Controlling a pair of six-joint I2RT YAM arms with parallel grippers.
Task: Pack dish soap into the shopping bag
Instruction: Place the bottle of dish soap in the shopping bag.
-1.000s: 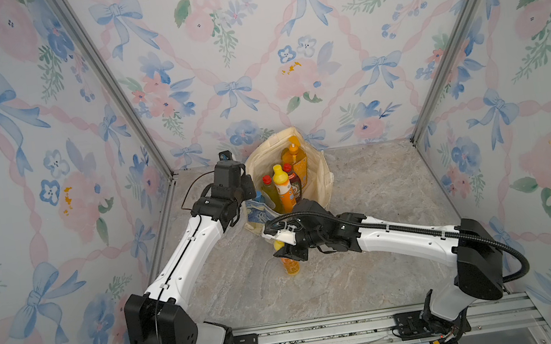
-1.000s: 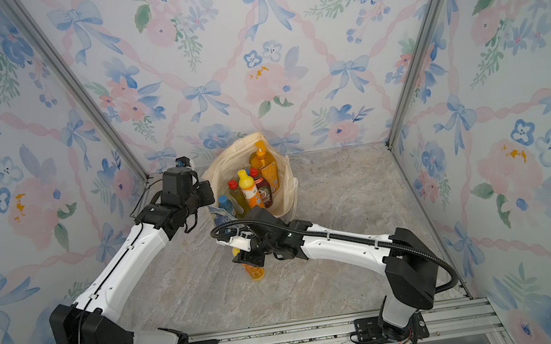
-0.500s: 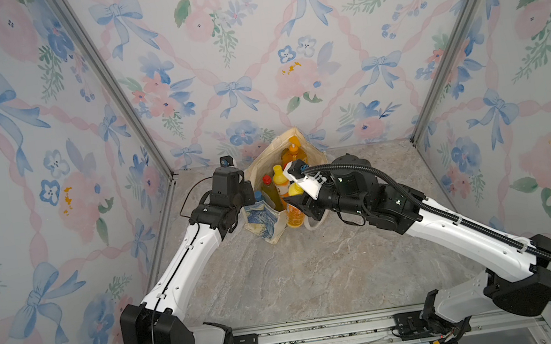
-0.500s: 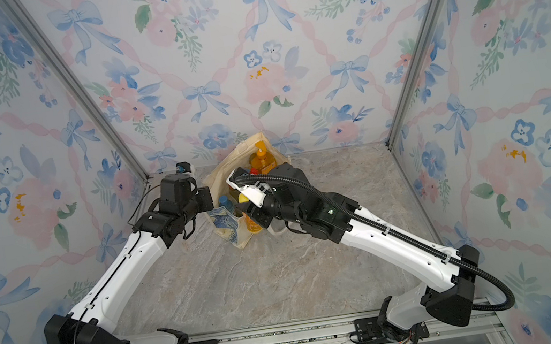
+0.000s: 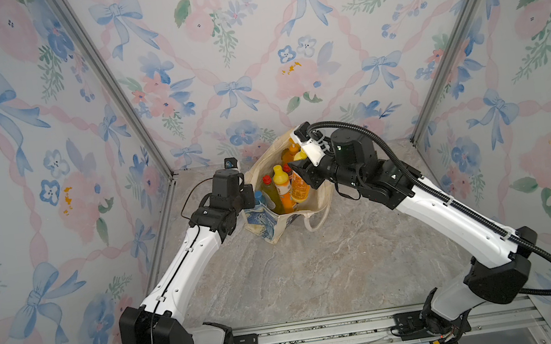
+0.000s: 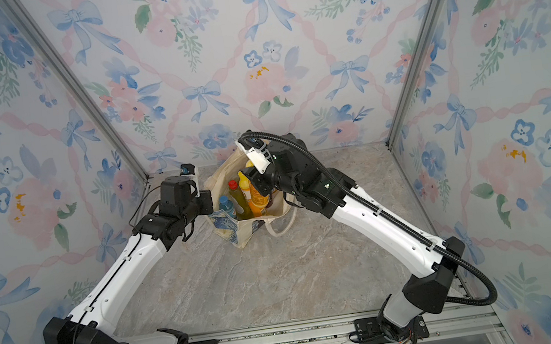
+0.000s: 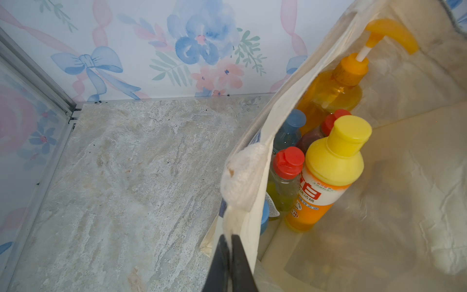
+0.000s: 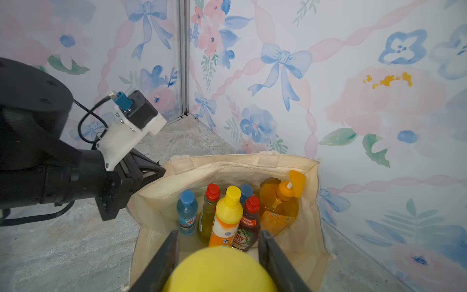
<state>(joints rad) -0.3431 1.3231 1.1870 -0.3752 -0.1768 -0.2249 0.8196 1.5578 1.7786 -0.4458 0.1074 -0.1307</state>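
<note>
The shopping bag (image 5: 266, 223) (image 6: 234, 228) stands open at the back of the table. My left gripper (image 7: 229, 239) (image 5: 250, 194) is shut on its cream rim. Inside (image 8: 156, 209) stand a blue bottle (image 8: 187, 212), a yellow-green red-capped one (image 8: 208, 212), an orange yellow-capped one (image 8: 226, 220) (image 7: 326, 177), a dark-red one (image 8: 247, 225) and the big orange pump bottle (image 8: 278, 207) (image 7: 336, 86). My right gripper (image 8: 218, 233) (image 5: 304, 176) (image 6: 261, 182) is shut on another orange yellow-capped dish soap bottle (image 5: 299, 186) (image 8: 219, 270), tilted at the bag's mouth.
The bag's loose strap handle (image 5: 317, 218) hangs in a loop from its front rim. The flowered back wall (image 5: 258, 109) is close behind the bag. The left arm (image 8: 50, 177) reaches in beside the bag's rim.
The right arm has lifted the orange yellow-capped bottle off the table in front of the bag and carried it up to the bag's mouth. The left gripper has kept hold of the rim.
</note>
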